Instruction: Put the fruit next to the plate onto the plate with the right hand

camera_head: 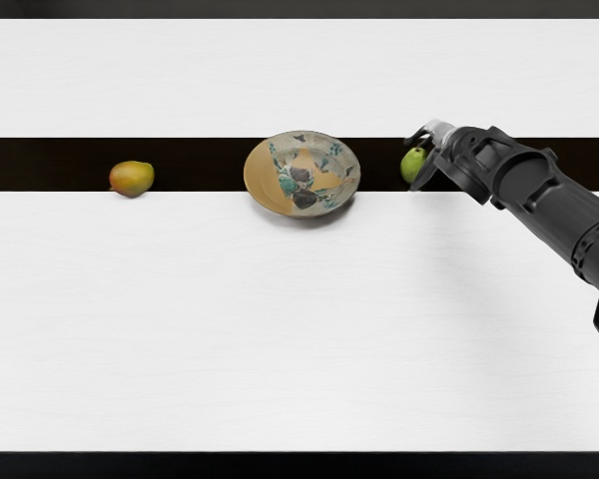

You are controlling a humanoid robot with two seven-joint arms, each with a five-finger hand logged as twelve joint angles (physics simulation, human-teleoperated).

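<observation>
Farthest from your fingers, well left of everything else, an orange-yellow fruit [131,179] sits on the white table [280,329]. Leave it alone. It is the farther of the two fruits from the plate, so I judge it is not your target.

Next comes the painted plate [301,173], empty, lying a short way left of your fingertips across bare table.

Just beside the plate's right rim is the green fruit [413,164], low at the table surface against the dark strip [60,165]. It sits inside your right hand [441,155]. The fingers [425,178] are curled round it, one above and one below its right side, with its left face still showing. How firmly they press you cannot read from here.

Expect the fruit to be light, round and smooth-skinned, firm enough not to crush but ready to roll or squirt out of a shallow pinch. Seat it deeper toward the palm and grip across its widest part. Set it down low on the plate's centre, because the plate looks like glazed ceramic and a dropped fruit could roll off.
</observation>
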